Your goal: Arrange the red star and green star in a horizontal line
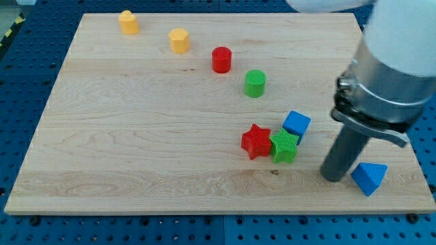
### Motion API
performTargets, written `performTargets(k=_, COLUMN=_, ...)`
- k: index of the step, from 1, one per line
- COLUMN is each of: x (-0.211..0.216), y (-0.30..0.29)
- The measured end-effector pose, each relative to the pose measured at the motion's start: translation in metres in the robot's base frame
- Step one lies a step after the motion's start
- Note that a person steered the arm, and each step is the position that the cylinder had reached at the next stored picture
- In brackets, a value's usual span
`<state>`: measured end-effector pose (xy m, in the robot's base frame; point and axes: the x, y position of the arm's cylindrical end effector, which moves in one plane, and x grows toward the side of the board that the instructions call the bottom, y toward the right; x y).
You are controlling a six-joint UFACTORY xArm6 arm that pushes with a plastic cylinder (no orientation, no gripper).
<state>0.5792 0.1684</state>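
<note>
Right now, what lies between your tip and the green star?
Only bare board in the camera view. My tip sits to the view's right of the green star, which touches the red star.

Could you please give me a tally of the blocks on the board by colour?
Yellow: 2
Red: 2, a cylinder and the red star
Green: 2, a cylinder and the green star
Blue: 2
Total: 8

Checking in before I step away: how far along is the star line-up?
Mostly done: the red star and green star sit side by side, touching, almost level. In hand: my tip rests at the view's right of both, beside the blue triangle. Left: perhaps a slight nudge, as the green star sits a touch lower.
</note>
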Motion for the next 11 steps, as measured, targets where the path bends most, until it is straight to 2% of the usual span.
performTargets(k=2, x=0.006, y=0.054)
performTargets(k=3, x=0.012, y=0.051)
performTargets(k=4, x=0.026, y=-0.010)
performTargets(k=5, x=0.022, y=-0.095)
performTargets(k=6, x=-0.009, y=-0.127)
performTargets(k=7, x=-0.035, y=-0.096)
performTargets(k=8, x=-0.045, y=-0.037)
performTargets(k=9, x=-0.045, y=-0.005)
performTargets(k=11, x=-0.044, y=-0.066)
